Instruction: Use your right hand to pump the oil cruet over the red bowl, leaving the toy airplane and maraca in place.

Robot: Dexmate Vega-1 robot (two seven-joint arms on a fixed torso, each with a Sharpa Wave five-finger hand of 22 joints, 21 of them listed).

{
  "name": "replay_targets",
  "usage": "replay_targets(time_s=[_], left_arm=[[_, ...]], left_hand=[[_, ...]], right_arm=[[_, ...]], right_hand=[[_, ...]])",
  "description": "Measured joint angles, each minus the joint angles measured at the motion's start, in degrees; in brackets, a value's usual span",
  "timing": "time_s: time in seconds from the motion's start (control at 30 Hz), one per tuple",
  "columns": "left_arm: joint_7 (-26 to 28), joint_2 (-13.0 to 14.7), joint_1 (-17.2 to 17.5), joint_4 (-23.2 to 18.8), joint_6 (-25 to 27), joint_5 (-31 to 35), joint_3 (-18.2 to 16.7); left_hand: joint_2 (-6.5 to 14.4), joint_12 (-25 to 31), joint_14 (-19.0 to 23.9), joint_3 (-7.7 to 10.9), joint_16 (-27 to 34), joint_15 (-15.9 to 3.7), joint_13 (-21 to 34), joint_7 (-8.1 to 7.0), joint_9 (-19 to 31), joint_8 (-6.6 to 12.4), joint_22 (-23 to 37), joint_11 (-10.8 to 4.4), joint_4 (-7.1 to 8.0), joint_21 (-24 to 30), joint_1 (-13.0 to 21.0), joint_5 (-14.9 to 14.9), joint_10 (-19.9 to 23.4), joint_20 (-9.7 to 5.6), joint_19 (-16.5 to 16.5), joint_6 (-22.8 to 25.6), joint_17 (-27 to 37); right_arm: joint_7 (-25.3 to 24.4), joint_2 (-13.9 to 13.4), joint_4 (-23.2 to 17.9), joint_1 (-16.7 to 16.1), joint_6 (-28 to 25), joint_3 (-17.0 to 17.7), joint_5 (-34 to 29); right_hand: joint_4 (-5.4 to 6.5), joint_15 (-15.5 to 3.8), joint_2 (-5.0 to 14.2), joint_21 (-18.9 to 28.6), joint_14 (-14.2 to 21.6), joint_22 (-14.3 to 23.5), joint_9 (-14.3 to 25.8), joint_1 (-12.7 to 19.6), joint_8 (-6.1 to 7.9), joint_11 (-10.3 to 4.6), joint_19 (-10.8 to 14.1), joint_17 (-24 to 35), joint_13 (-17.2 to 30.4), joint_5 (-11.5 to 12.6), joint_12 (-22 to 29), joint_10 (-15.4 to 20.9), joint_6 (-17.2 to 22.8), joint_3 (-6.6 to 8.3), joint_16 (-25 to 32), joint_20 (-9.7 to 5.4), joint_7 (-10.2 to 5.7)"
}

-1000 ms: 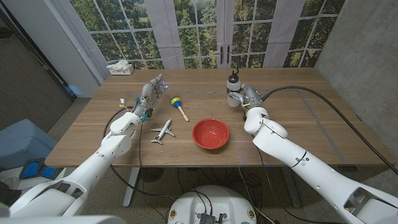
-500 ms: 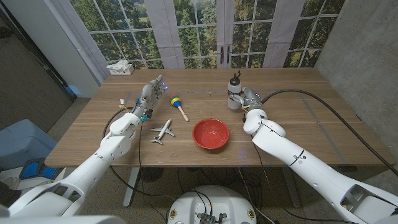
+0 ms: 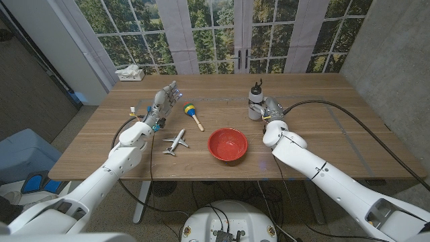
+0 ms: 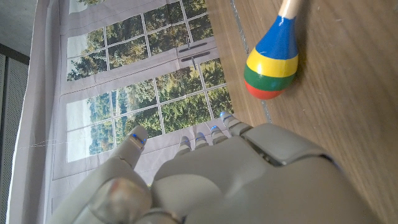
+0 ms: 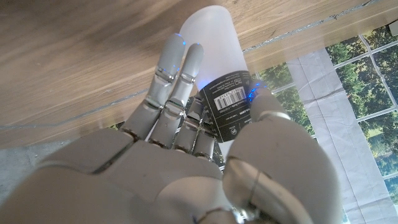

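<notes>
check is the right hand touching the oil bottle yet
Touching. The right wrist view shows the right hand with fingers and thumb wrapped against the oil bottle.

right hand [image 3: 267, 107] closes in on the oil cruet [image 3: 254, 100], fingers [image 5: 176, 74] now wrapped round its frosted body | cruet lowered and shifted slightly to the right; right forearm lowers slightly with it
</notes>
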Motion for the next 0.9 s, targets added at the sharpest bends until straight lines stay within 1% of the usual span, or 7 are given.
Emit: replay_targets(time_s=[0.27,0.4,0.5,0.53,0.6,0.73,0.9], left_arm=[[0.2,0.1,0.0,-0.5,0.1,0.1,0.2],[0.2,0.1,0.0,-0.5,0.2,0.2,0.3],[0.2,0.1,-0.1,-0.6,0.2,0.2,0.3],[0.2,0.0,-0.2,-0.6,0.2,0.3,0.4],[0.1,0.0,-0.2,-0.6,0.2,0.3,0.4],[0.0,0.0,-0.5,-0.5,0.2,0.3,0.5],[-0.1,-0.1,-0.7,-0.2,0.2,0.3,0.5]], left_hand=[[0.0,0.0,0.0,0.0,0.0,0.0,0.0,0.0,0.0,0.0,0.0,0.0,0.0,0.0,0.0,0.0,0.0,0.32,0.3,0.0,0.0],[0.0,0.0,0.0,0.0,0.0,0.0,0.0,0.0,0.0,0.0,0.0,0.0,0.0,0.0,0.0,0.0,0.0,0.32,0.3,0.0,0.0],[0.0,0.0,0.0,0.0,0.0,0.0,0.0,0.0,0.0,0.0,0.0,0.0,0.0,0.0,0.0,0.0,0.0,0.32,0.3,0.0,0.0],[0.0,0.0,0.0,0.0,0.0,0.0,0.0,0.0,0.0,0.0,0.0,0.0,0.0,0.0,0.0,0.0,0.0,0.32,0.3,0.0,0.0],[0.0,0.0,0.0,0.0,0.0,0.0,0.0,-0.03,0.0,0.0,0.0,0.0,0.0,0.0,0.0,0.0,0.0,0.32,0.3,0.0,0.0],[0.0,0.0,0.0,0.0,0.0,0.0,0.0,-0.22,0.0,0.0,0.0,0.0,0.0,0.0,0.0,0.0,0.0,0.31,0.3,0.2,0.0],[0.0,0.0,0.0,0.0,0.0,0.0,0.0,-0.21,0.0,0.0,0.0,0.0,0.0,0.0,0.0,0.0,0.0,0.31,0.3,0.2,0.0]], right_arm=[[-1.7,0.2,1.1,-0.2,1.0,0.4,1.1],[-2.0,0.2,1.4,-0.2,1.1,0.4,1.5],[-2.2,0.1,1.5,-0.3,1.1,0.4,1.7],[-2.3,0.1,1.5,-0.3,1.1,0.4,1.8],[-2.3,0.0,1.5,-0.3,1.1,0.4,1.8],[-2.3,-0.3,1.5,-0.3,1.0,0.4,1.9],[-2.0,-0.9,1.2,-0.2,0.2,0.3,2.5]], right_hand=[[0.25,0.0,-0.27,-0.4,0.0,-0.1,0.0,-0.5,0.3,0.21,0.0,0.0,-0.2,0.0,0.0,-0.2,0.0,-0.25,-0.8,0.0,-0.01],[0.57,0.01,-1.32,-0.8,0.0,-0.1,-0.3,-1.6,0.33,0.61,0.2,-0.2,-0.4,0.0,0.0,-0.6,-0.1,-0.57,-1.3,0.2,0.14],[0.57,0.11,-1.77,-0.9,0.1,-0.1,-0.3,-2.0,0.33,0.84,0.5,-0.3,-0.5,0.0,0.0,-0.8,-0.3,-0.56,-1.8,-0.11,0.31],[1.63,0.11,-1.78,-0.9,0.1,-0.1,-0.3,-2.0,0.33,1.03,0.5,-0.3,-0.5,0.0,0.0,-1.0,-0.4,0.5,-2.0,-0.11,0.43],[2.69,0.11,-2.46,-0.9,0.1,-0.1,-0.3,-2.7,0.33,1.26,0.5,-0.3,-0.6,0.0,0.0,-1.3,-0.8,0.93,-2.3,-0.11,0.79],[3.33,0.11,-4.06,-1.3,0.1,-0.1,-0.5,-4.3,0.03,1.96,1.2,-0.3,-1.0,0.0,0.0,-3.1,-2.1,0.44,-3.0,-0.31,2.04],[3.22,0.11,-5.47,-1.3,0.1,0.0,-0.5,-5.7,-0.63,2.79,3.7,-0.3,-1.5,0.0,-0.5,-5.7,-5.3,-0.76,-3.9,-1.03,2.92]])
